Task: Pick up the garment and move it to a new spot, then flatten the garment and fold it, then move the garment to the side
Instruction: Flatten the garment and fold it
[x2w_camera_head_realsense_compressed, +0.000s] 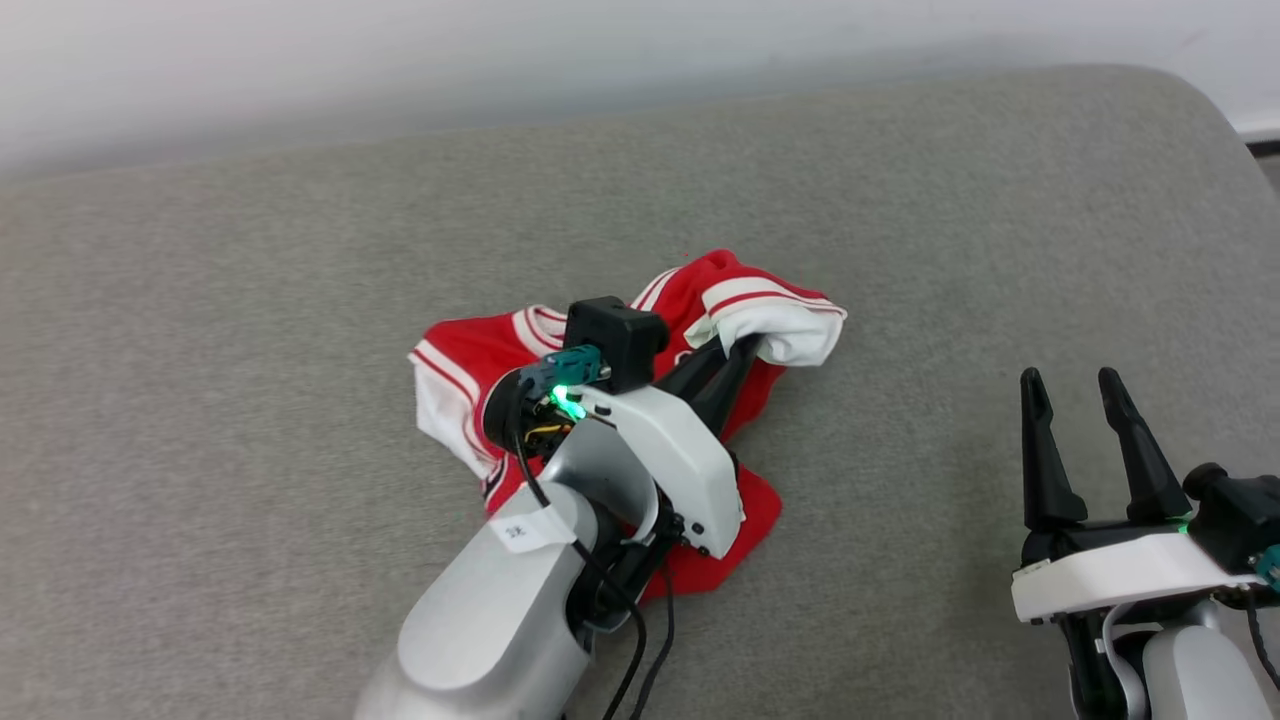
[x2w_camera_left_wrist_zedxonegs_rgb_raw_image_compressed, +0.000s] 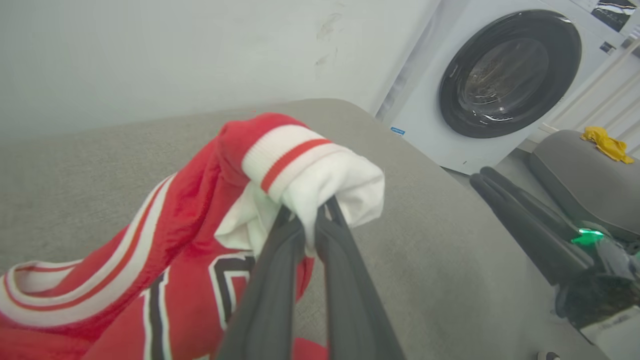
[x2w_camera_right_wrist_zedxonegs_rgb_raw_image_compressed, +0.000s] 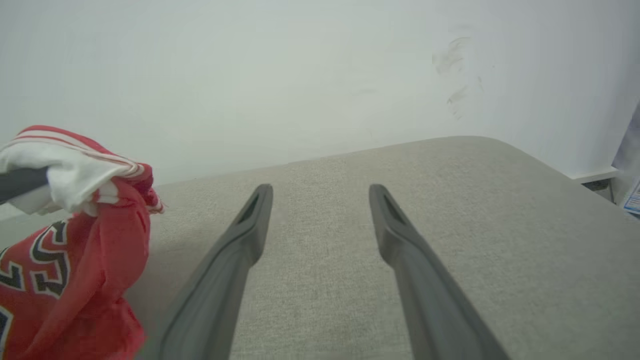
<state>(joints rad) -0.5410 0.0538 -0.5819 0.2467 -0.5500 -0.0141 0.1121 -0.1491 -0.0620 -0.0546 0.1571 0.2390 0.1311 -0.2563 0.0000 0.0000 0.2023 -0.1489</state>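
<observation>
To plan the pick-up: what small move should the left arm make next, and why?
Probably open the left gripper: it is shut on the white sleeve of the garment, most of which lies crumpled on the grey cushion.

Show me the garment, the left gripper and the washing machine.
garment (x2w_camera_head_realsense_compressed: 468, 348): head view, red body fabric.
left gripper (x2w_camera_left_wrist_zedxonegs_rgb_raw_image_compressed: 309, 216): left wrist view, between fingertips shut on the white sleeve.
washing machine (x2w_camera_left_wrist_zedxonegs_rgb_raw_image_compressed: 505, 75): left wrist view, round door glass.

We see a grey fabric cushion (x2w_camera_head_realsense_compressed: 250, 330) with a rounded corner. A crumpled red and white shirt (x2w_camera_head_realsense_compressed: 465, 350) lies on it beneath our left gripper (x2w_camera_head_realsense_compressed: 738, 352), well left of our right gripper (x2w_camera_head_realsense_compressed: 1075, 385).
</observation>
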